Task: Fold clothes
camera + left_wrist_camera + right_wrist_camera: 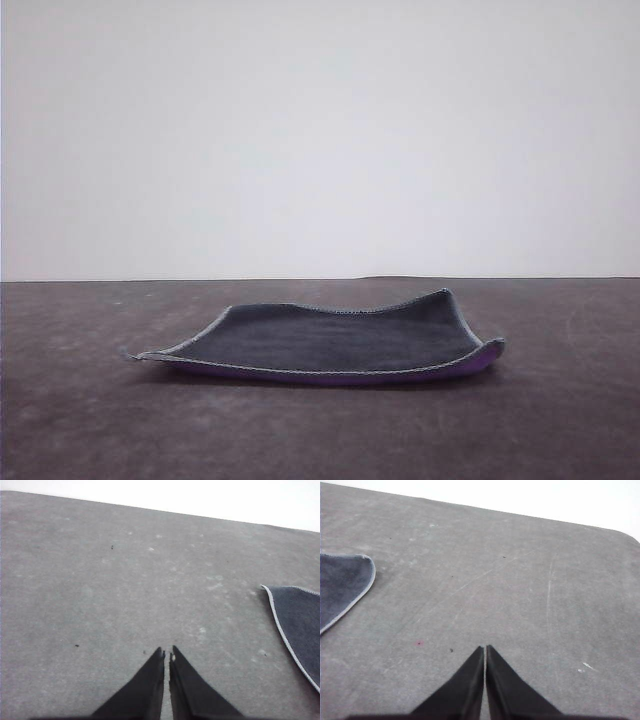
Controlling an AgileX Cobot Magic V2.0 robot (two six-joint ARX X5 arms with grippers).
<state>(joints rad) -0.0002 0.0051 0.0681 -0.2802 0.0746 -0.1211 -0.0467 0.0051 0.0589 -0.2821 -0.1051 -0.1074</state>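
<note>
The cloth [330,340] looks thick and a bit stiff, so its lifted corner seems easiest to take; both pincers [167,653] [485,647] are together, holding nothing

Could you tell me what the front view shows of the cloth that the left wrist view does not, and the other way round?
The front view takes in the whole cloth: dark grey face up, corners curling, and a purple underside along its near edge, with a pale wall behind. The left wrist view adds the left pincer, shut and holding nothing above bare tabletop, clear of the cloth, and catches just one rounded corner of it. Both show the grey face, the light stitched edging and the grey table.
</note>
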